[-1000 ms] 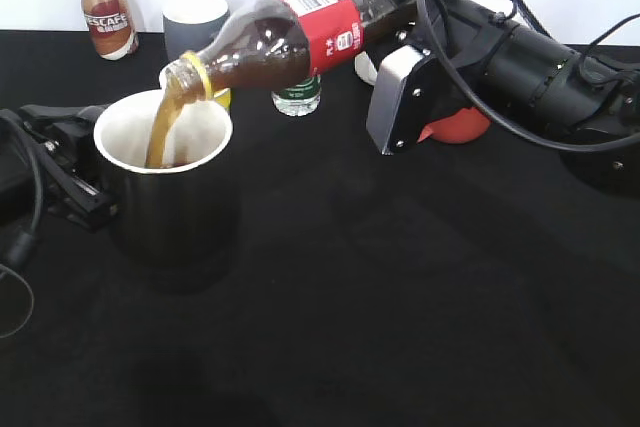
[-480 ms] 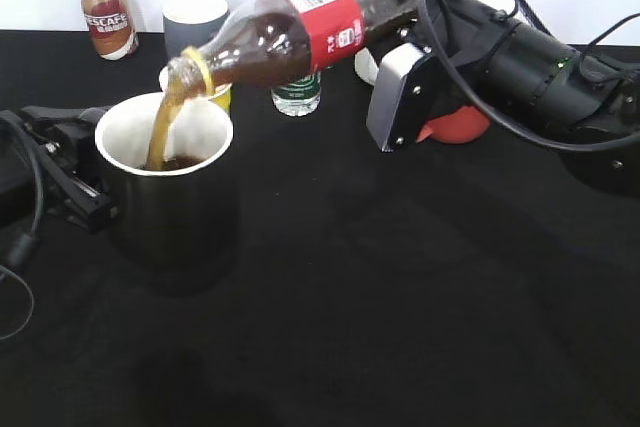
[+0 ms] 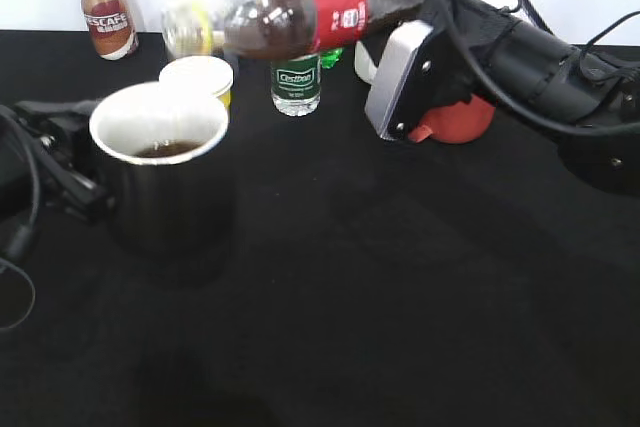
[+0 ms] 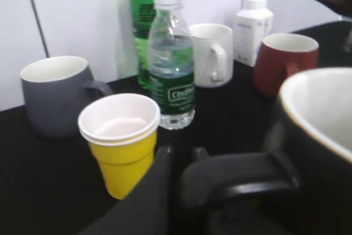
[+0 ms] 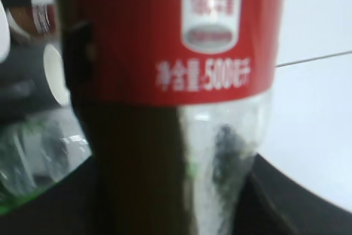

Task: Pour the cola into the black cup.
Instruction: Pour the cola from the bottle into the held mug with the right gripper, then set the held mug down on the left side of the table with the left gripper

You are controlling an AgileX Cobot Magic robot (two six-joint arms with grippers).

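The cola (image 3: 300, 12) is a clear bottle with a red label. It lies about level in the air above and behind the black cup (image 3: 165, 182), its open neck pointing left, with no stream leaving it. My right gripper (image 3: 400, 9) is shut on the bottle's lower body. In the right wrist view the bottle (image 5: 170, 81) fills the frame between the dark fingers of that gripper (image 5: 176, 202). The black cup has a white interior with a little brown liquid at the bottom. My left gripper (image 3: 62, 162) is shut on its loop handle (image 4: 242, 182), with the cup's rim (image 4: 313, 97) at right.
Behind the cup stand a yellow paper cup (image 4: 122, 141), a green-labelled water bottle (image 4: 172, 70), a grey mug (image 4: 52, 94), a green soda bottle (image 4: 144, 20), a white mug (image 4: 212, 53) and a dark red mug (image 4: 283, 61). A Nescafe bottle (image 3: 105, 7) is at the far left.
The cola bottle has tipped back from its downward slant to about level and risen. The brown stream into the cup has stopped. The cup and left gripper stay put.
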